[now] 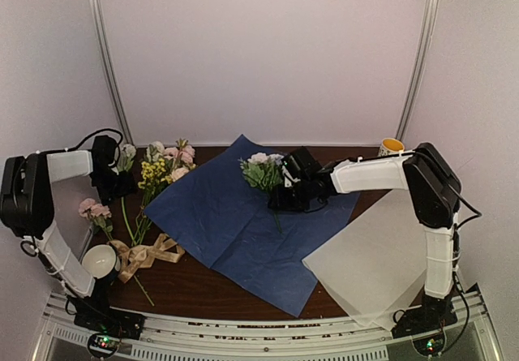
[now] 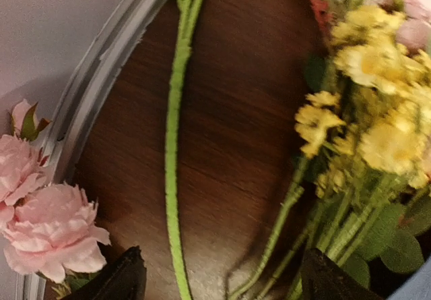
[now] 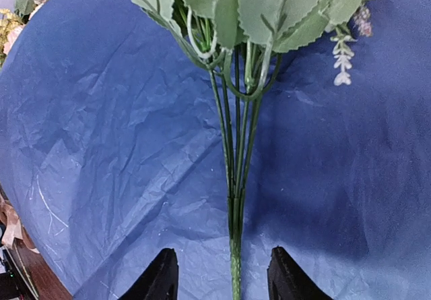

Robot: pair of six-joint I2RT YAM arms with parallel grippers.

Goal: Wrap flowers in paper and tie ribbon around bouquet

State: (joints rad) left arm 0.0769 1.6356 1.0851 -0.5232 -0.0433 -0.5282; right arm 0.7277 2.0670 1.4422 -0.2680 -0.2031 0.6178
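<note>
Blue paper (image 1: 235,215) flat beneath right gripper (image 3: 222,266); flowers (image 3: 236,178) stem-first between its parted jaws, ready for wrapping. Left gripper (image 2: 222,276) spread wide over loose stems (image 2: 172,178).

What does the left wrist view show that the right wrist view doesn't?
Left wrist only: large ruffled pink blooms and a single long green stem. Right wrist only: a crumpled blue paper sheet under a leafy green-stemmed sprig. Both: dark wooden tabletop; left end effector and right end effector each open, straddling a stem.
</note>
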